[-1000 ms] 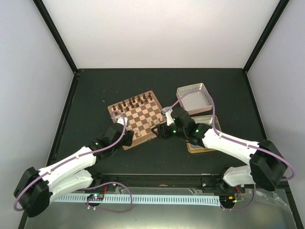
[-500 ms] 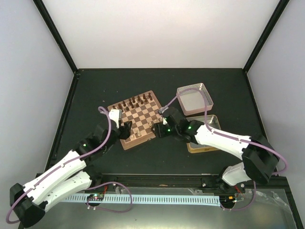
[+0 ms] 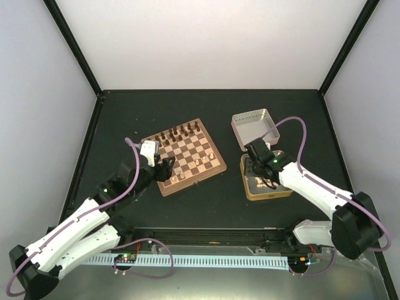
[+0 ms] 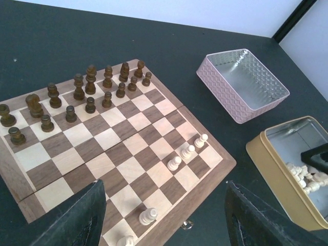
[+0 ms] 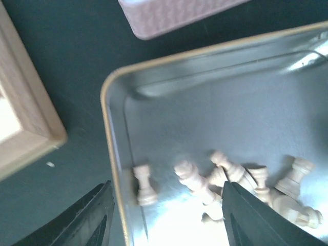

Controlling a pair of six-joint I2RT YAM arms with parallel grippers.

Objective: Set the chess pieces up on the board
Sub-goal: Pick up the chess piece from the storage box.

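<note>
Right wrist view: gold tin (image 5: 215, 102) holds loose cream chess pieces (image 5: 195, 179); right tool (image 5: 166, 200) gapes empty above.

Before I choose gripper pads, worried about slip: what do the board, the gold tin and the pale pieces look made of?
Board: wood, satin finish, visible grain. Gold tin: thin metal, its silvery inside reflecting light. Pale pieces: likely light wood or plastic, matte; too small to tell.

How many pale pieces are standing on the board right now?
5 pale pieces: three in a diagonal row near the board's right corner, two more at its near edge, one cut by the frame. The left gripper may hide others.
</note>
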